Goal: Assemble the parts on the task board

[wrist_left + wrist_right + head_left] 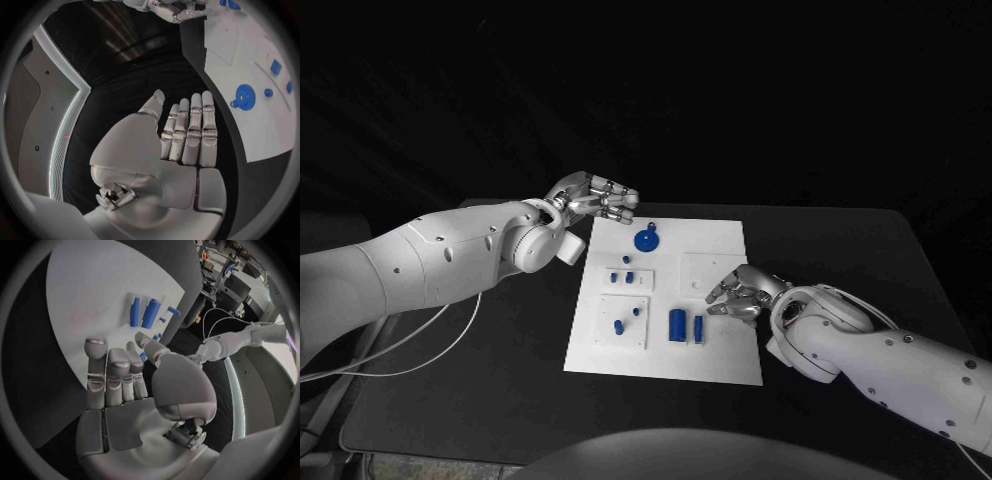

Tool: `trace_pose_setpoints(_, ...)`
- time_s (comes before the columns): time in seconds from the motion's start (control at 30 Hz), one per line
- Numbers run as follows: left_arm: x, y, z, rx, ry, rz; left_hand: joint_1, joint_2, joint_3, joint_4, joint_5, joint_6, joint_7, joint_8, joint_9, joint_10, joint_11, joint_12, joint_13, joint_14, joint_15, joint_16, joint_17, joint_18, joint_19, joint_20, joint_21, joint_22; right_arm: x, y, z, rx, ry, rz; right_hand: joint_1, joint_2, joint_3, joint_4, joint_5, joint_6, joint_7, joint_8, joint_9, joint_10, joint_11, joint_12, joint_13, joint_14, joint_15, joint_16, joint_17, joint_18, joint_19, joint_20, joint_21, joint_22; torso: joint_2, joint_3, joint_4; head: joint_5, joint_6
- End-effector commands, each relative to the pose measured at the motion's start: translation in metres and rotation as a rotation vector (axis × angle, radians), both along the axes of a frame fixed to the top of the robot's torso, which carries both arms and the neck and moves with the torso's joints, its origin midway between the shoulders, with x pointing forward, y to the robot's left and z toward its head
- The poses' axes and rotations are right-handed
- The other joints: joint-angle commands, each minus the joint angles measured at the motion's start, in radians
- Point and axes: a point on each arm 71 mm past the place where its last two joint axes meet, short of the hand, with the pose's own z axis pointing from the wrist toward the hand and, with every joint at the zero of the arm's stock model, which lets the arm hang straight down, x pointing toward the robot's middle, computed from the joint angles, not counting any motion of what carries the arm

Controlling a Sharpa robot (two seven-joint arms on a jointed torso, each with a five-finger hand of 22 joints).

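Right now the right hand (740,292), fingers apart and seemingly empty, hovers just beside the two upright-lying blue cylinders (685,325); the left hand (596,197), likewise empty, hangs farther off.

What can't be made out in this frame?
- Head view: the small blue parts on the task board are too small to tell their shapes.
- Head view: the right robot hand covers the board beneath it.
- Left wrist view: the left robot hand is empty; board parts near the rim are cut off.
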Motion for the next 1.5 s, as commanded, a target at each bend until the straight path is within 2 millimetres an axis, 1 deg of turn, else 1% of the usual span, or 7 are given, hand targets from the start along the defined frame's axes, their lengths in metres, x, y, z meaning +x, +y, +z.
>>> trace_pose_setpoints(0.03,0.0,-0.002,0.001,-0.006,-0.009,-0.008,0.003,0.01,-0.005,0.001,-0.004,-0.006,0.0,-0.002,0.0,-0.005,0.002,-0.004,0.0,-0.001,0.003,0.001,0.001,-0.004,0.004,0.004,-0.005,-0.001,-0.001,0.007,0.008,0.014,-0.169,0.095,0.01,0.0,0.019,-0.007,-0.01,0.006,0.006,-0.003,-0.035,0.003,0.005,0.007,0.001,0.0,0.011,0.006,-0.001,0.019,0.051,0.008,0.008,0.005,0.0,-0.0002,-0.0002,-0.002,0.0)
trace_pose_setpoints(0.07,0.0,-0.002,0.001,-0.006,-0.009,-0.008,0.003,0.01,-0.005,0.001,-0.004,-0.006,0.0,-0.002,0.0,-0.005,0.002,-0.004,0.0,-0.001,0.003,0.001,0.001,-0.004,0.004,0.004,-0.005,-0.001,-0.002,0.008,0.008,0.008,-0.18,0.104,0.011,0.001,0.024,-0.008,-0.013,0.009,0.006,-0.004,-0.049,0.003,0.006,0.008,0.0,-0.001,0.012,0.006,-0.002,0.019,0.051,0.009,0.009,0.007,0.0,-0.0004,0.0007,-0.002,-0.001)
trace_pose_setpoints(0.17,0.0,-0.003,0.001,-0.006,-0.009,-0.008,0.003,0.01,-0.005,0.001,-0.004,-0.006,0.0,-0.002,0.0,-0.005,0.002,-0.004,0.0,-0.001,0.003,0.001,0.001,-0.004,0.004,0.004,-0.005,-0.001,-0.004,0.009,0.005,-0.002,-0.19,0.119,0.015,0.006,0.035,-0.011,-0.013,0.018,0.006,-0.003,-0.062,0.002,0.005,0.008,-0.001,-0.001,0.012,0.007,-0.003,0.019,0.051,0.009,0.009,0.009,0.001,-0.0006,0.0015,-0.002,-0.001)
trace_pose_setpoints(0.3,0.0,-0.002,0.001,-0.006,-0.009,-0.008,0.003,0.01,-0.005,0.001,-0.004,-0.006,0.0,-0.002,0.0,-0.005,0.002,-0.004,0.0,-0.001,0.003,0.001,0.001,-0.004,0.004,0.004,-0.005,-0.001,-0.006,0.011,0.002,-0.016,-0.191,0.135,0.008,0.005,0.054,-0.017,0.01,0.03,0.004,-0.003,-0.074,0.001,0.004,0.008,-0.002,-0.001,0.011,0.007,-0.004,0.018,0.051,0.008,0.008,0.012,0.0,-0.0006,0.0017,-0.002,-0.003)
trace_pose_setpoints(0.53,0.0,-0.003,0.001,-0.006,-0.009,-0.01,0.004,0.009,-0.004,0.002,-0.003,-0.005,0.0,-0.002,0.0,-0.004,0.002,-0.004,0.0,0.0,0.003,0.001,0.001,-0.005,0.005,0.004,-0.005,-0.001,-0.006,0.013,-0.003,-0.04,-0.177,0.143,-0.002,0.012,0.05,-0.007,0.003,0.04,0.0,-0.002,-0.076,0.001,0.003,0.008,-0.002,-0.001,0.011,0.008,-0.004,0.018,0.051,0.008,0.007,0.013,0.0,-0.0016,0.001,-0.002,-0.004)
trace_pose_setpoints(0.93,0.0,-0.004,0.001,-0.007,-0.008,-0.013,0.004,0.009,-0.004,0.002,-0.003,-0.005,0.0,-0.002,0.0,-0.004,0.002,-0.004,0.0,0.0,0.003,0.001,0.001,-0.005,0.005,0.004,-0.005,-0.001,-0.006,0.016,-0.012,-0.059,-0.147,0.143,-0.013,0.027,0.044,0.011,0.005,0.057,-0.007,-0.001,-0.075,0.0,-0.001,0.008,-0.003,-0.001,0.008,0.009,-0.005,0.016,0.052,0.006,0.004,0.014,0.002,-0.0007,0.0015,-0.001,-0.007)
trace_pose_setpoints(1.5,0.0,-0.005,0.001,-0.007,-0.007,-0.013,0.004,0.009,-0.004,0.002,-0.003,-0.005,0.0,-0.002,0.0,-0.004,0.002,-0.004,0.0,0.0,0.003,0.001,0.001,-0.005,0.005,0.004,-0.005,-0.001,-0.01,0.018,-0.022,-0.074,-0.114,0.154,-0.017,0.046,0.058,0.007,0.009,0.079,-0.012,-0.002,-0.069,0.001,-0.005,0.008,-0.003,-0.001,0.006,0.01,-0.005,0.012,0.052,0.003,0.003,0.015,0.0,-0.0008,0.0012,0.001,-0.011)
